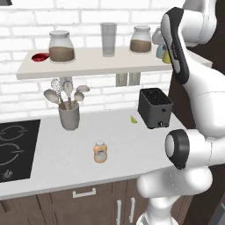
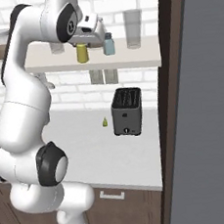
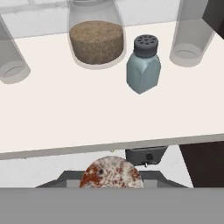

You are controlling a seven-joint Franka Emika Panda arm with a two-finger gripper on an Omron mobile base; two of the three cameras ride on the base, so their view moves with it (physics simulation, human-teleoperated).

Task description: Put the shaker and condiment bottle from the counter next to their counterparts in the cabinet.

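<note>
While the arm reaches up to the cabinet [image 2: 127, 58], its claw [image 2: 84, 47] is closed around the shaker [image 2: 81, 53], the olive-yellow cylinder hanging upright at the front edge of the pale board. In the hand view the shaker's speckled brown cap [image 3: 111, 173] sits right at the bottom, below the lip of the board, so I cannot tell whether its base touches the board or hovers just off it. Just beside it stands the blue-grey shaker [image 2: 108, 44] with its dark perforated top, a small gap between the two. Behind that one are a glass jar [image 3: 96, 37] of brown filling and a clear tumbler [image 2: 133, 29]. At the far left end of the cabinet lies the red bottle [image 1: 40, 56], next to another brown-filled jar [image 1: 61, 46].

Down on the tabletop [image 1: 132, 149] the condiment bottle [image 1: 100, 152] stands upright, orange with a pale cap, well apart from everything, between the cooktop [image 1: 15, 149] and the dark toaster [image 1: 154, 107]. A grey utensil holder [image 1: 69, 115] stands behind it.
</note>
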